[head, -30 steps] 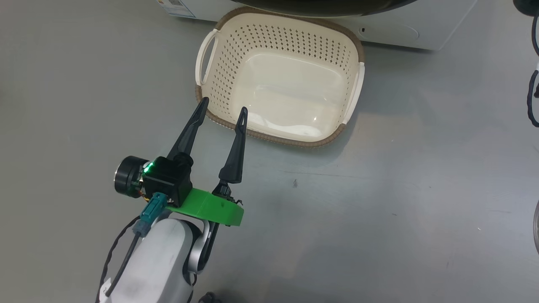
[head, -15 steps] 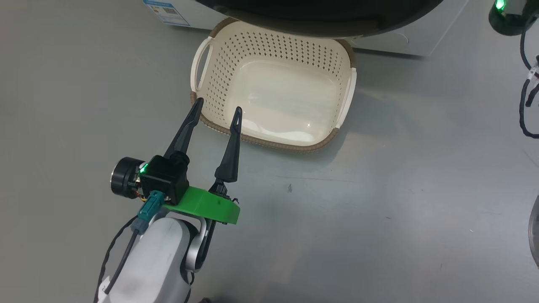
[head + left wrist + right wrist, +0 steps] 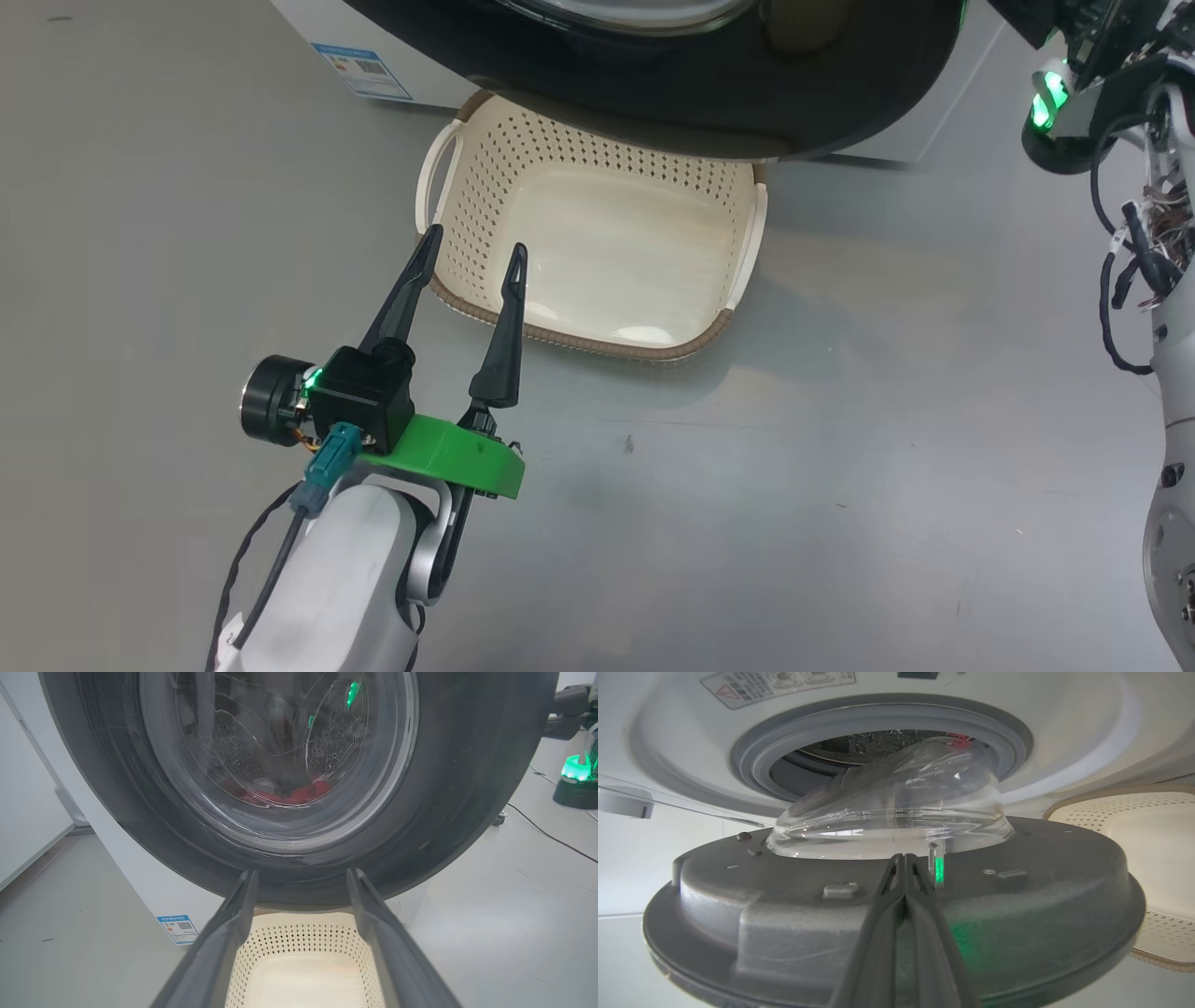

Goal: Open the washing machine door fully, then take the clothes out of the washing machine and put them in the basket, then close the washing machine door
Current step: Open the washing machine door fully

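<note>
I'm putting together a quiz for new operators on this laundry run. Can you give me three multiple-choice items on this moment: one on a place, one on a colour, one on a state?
1. Where is the basket?
A. On top of the washer.
B. Hanging from a gripper.
C. On the floor, partly under the washing machine door.

2. What colour are the clothes behind the door glass?
A. Blue.
B. Red.
C. Yellow.

3. How do the jaws of the left gripper stand?
A. Apart, holding nothing.
B. Shut on a basket handle.
C. Shut and empty.

Answers:
1 C: the head view shows it on the grey floor with the door's black rim overhanging its far edge.
2 B: red fabric shows through the glass in the left wrist view.
3 A: the jaws are spread with nothing between them.
</note>
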Available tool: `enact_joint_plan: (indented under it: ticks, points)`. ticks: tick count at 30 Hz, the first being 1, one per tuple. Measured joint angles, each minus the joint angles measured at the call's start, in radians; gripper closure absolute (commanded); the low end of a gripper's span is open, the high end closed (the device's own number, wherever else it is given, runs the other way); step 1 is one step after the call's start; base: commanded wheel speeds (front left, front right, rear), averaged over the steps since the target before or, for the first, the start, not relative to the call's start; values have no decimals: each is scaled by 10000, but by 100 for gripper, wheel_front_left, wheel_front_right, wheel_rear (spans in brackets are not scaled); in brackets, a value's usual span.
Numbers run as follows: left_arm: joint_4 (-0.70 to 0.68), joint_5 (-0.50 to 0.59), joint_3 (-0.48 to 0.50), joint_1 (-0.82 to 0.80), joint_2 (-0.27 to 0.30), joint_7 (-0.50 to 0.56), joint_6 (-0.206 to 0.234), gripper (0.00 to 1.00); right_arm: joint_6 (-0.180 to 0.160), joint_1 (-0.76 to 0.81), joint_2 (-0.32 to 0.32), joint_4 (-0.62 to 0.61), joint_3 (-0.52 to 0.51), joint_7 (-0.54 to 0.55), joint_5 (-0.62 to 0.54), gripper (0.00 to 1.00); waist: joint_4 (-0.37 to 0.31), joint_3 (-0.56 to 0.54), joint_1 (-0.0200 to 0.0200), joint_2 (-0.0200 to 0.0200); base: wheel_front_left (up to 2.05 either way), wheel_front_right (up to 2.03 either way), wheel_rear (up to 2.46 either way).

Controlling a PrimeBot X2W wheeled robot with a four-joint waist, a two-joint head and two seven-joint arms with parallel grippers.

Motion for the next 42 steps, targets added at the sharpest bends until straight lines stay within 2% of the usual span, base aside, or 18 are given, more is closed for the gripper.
enact_joint_plan:
  ticks: [25,42]
  points:
    - [610,86,104,1005,8,0,2,0,207,2301,878,-33,531,272,232,100,27,-1526,0,0,0,0,0]
    - [794,86,184,1546,23,0,2,0,207,4184,1174,-1402,1392,-642,27,100,578,-2459,0,0,0,0,0]
